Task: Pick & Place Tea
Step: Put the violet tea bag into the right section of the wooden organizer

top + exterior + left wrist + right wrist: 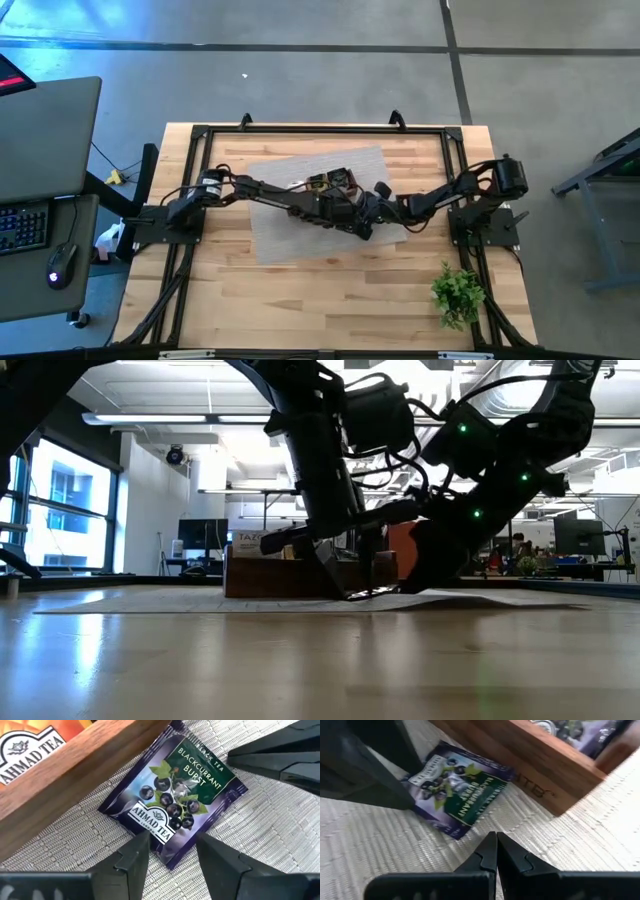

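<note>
Left pincer (pixel 170 862) partly open, lowered onto the grey woven mat (pixel 260 820), fingers (pixel 132 860) straddling the near corner of a dark blackcurrant tea sachet (pixel 175 795). Nothing clamped; sachet flat on the mat, corner lying in the gap between the two fingers. Just beyond the sachet, away from the left pincer, the wall of the brown wooden tray (pixel 75 775), touching or nearly touching the sachet's far edge; cannot tell which. Inside the tray, past that wall, an orange-and-white sachet (pixel 30 742) partly seen.

Right pincer (pixel 496 852) closed tight, fingertips pressed together, empty, tip resting low over the mat just short of the same sachet (pixel 462 795). Tray wall (pixel 535 765) beyond and to one side of it, with more dark sachets (pixel 580 732) visible within a compartment.

From above, both pincers meeting near the middle of the counter (pixel 300 300), left (pixel 358 222) and right (pixel 378 205) close together, almost tip to tip, at the tray's (pixel 330 182) near side. Small green plant (pixel 458 292) well apart, at the counter's corner beside the right arm's base.
</note>
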Controlling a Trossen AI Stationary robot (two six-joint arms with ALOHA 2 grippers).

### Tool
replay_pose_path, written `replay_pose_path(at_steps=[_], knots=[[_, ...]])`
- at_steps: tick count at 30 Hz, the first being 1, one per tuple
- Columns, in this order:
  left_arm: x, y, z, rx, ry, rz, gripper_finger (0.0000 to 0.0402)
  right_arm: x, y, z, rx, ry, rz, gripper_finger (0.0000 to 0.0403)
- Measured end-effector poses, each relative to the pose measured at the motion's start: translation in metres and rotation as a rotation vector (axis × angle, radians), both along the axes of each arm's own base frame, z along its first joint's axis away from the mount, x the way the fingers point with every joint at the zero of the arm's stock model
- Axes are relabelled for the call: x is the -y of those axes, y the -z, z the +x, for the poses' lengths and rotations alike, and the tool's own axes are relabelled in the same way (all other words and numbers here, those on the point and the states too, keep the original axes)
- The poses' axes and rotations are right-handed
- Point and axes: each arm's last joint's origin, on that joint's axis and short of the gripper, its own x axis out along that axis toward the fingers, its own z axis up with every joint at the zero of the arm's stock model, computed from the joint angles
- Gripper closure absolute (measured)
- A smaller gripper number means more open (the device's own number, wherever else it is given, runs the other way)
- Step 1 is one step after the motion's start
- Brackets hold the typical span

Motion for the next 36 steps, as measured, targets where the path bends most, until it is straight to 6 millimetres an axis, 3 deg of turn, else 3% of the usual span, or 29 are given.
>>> replay_pose_path(at_steps=[13, 19, 25, 31, 36], knots=[[0.001, 0.000, 0.001, 0.001, 0.035, 0.015, 0.0237, -0.004, -0.020, -0.005, 0.013, -0.107, 0.000, 0.0402], [0.001, 0.001, 0.001, -0.005, 0.045, 0.013, 0.0237, 0.002, -0.019, -0.008, -0.029, -0.070, -0.047, 0.0398], [0.001, 0.001, 0.001, -0.009, 0.062, 0.023, 0.0237, 0.011, -0.024, -0.015, -0.051, -0.108, 0.153, 0.0348], [0.000, 0.001, 0.001, -0.021, 0.104, 0.018, 0.0237, 0.014, -0.029, -0.017, -0.043, -0.059, 0.114, 0.0295], [0.001, 0.001, 0.001, -0.026, 0.116, 0.028, 0.0237, 0.017, -0.025, -0.017, -0.043, 0.030, 0.125, 0.0285]])
